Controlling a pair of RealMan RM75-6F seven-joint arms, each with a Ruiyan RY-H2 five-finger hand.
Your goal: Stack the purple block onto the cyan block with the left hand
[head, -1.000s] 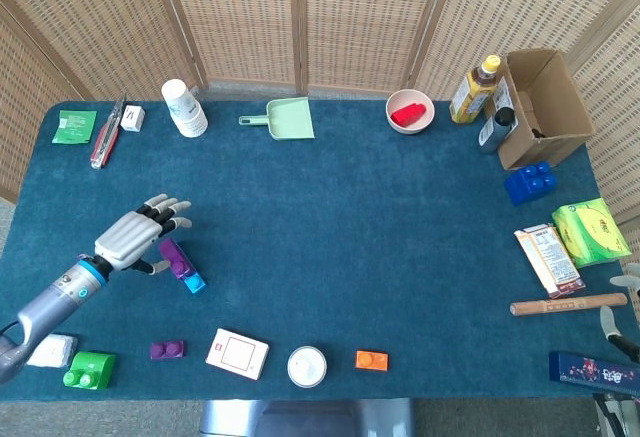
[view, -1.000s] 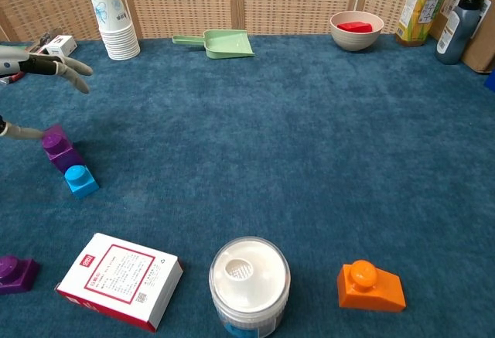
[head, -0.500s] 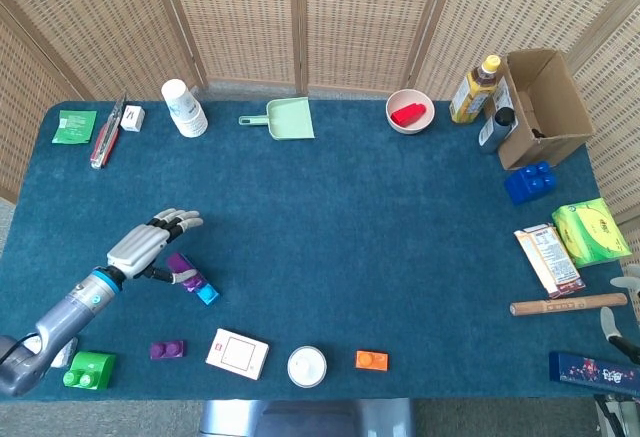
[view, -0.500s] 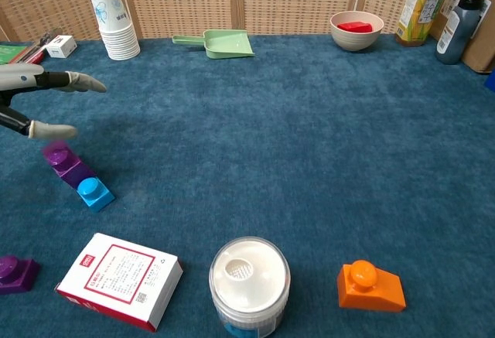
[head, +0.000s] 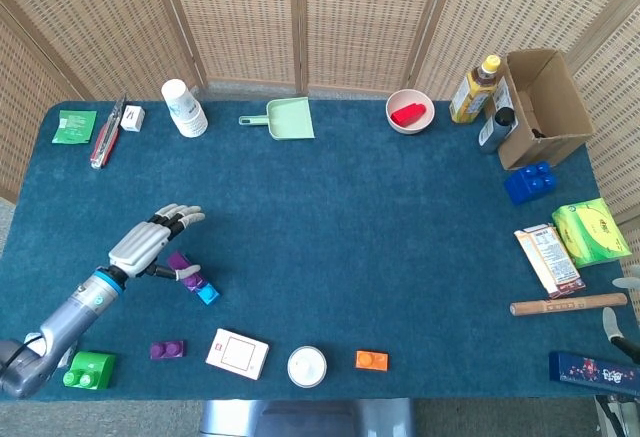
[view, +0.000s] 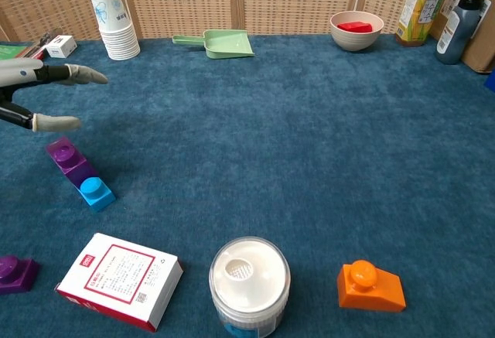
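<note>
Purple and cyan sit side by side on the blue carpeted table (head: 330, 217), not one atop the other: the purple block (view: 68, 160) lies touching the cyan block (view: 95, 192), both flat on the cloth near the table's left front. So the stack is not made; by the look of it the task is at its beginning, with the pick-up itself not yet done.

Just above and behind the purple block, the left hand (head: 150, 244) hovers with its fingers (view: 81, 76) spread and straight, holding nothing. In the chest view its fingers and part of its body reach into the frame, clear of the block.

What is left, as I judge it: close on the purple block, lift it, set it squarely on the cyan one and let go. A second, flatter purple brick (head: 166, 350) lies nearer the front edge, well apart, beside a white card box (head: 237, 354).
</note>
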